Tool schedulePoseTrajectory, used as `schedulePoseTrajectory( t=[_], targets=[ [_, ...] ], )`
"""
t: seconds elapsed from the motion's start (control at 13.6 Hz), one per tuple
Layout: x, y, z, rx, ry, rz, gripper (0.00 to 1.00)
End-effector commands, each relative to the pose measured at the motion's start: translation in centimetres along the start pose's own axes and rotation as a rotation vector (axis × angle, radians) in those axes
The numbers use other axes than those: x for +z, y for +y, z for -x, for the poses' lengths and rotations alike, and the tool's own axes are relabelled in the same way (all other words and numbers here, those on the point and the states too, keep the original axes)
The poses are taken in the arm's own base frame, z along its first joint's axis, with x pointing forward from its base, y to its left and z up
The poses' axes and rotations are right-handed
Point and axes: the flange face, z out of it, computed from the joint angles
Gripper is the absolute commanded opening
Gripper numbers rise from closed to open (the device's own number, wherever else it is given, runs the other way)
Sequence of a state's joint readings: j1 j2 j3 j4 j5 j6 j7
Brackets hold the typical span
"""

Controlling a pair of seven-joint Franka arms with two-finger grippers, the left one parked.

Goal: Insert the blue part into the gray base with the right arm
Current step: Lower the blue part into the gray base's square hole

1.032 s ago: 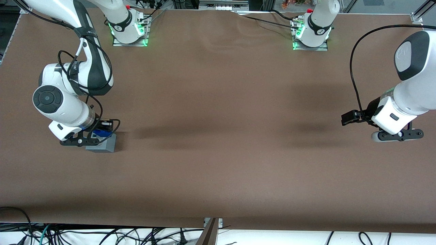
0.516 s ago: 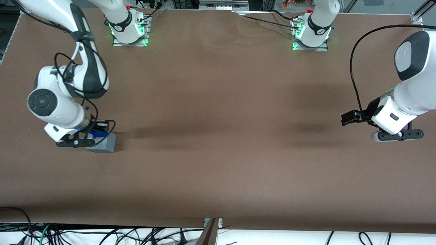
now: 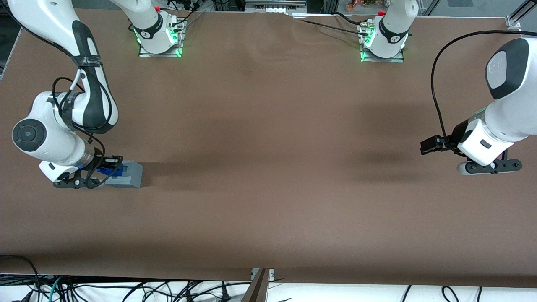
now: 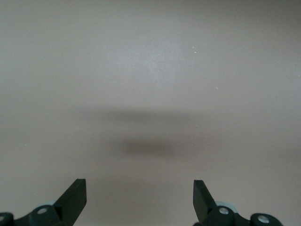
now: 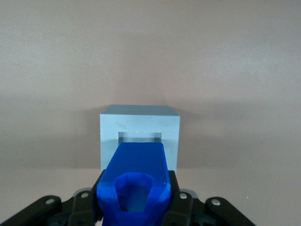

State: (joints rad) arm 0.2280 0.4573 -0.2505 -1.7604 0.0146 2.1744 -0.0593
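Gray base [image 3: 127,175] sits on table [image 3: 268,167] toward working arm's end. Gripper [image 3: 108,167] holds blue part [image 5: 136,176] just beside base, tip at its recess.

You are looking at a robotics laboratory bench. The wide table covered with brown matte fabric [image 3: 268,176] carries two metal base plates with green indicator lights [image 3: 160,46], each bolted down under a white jointed robot arm [image 3: 63,126]. Aluminium framing profiles [image 3: 518,16] edge the table. Loose black cables on the white floor [image 3: 126,289] run along the edge nearest the front camera.
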Motion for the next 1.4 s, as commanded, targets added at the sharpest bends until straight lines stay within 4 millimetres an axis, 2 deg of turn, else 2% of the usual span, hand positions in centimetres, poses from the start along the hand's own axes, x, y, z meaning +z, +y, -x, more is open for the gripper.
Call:
schedulePoseTrajectory(
  t=[0.0,0.81,1.33],
  targets=[
    [-0.4,0.0,-0.7,-0.043,0.014,-0.014,0.0],
    [2.3,0.1,0.0,-0.058,-0.02,-0.023,0.0],
    [1.6,0.5,-0.4,-0.024,0.005,-0.062,0.0]
  ],
)
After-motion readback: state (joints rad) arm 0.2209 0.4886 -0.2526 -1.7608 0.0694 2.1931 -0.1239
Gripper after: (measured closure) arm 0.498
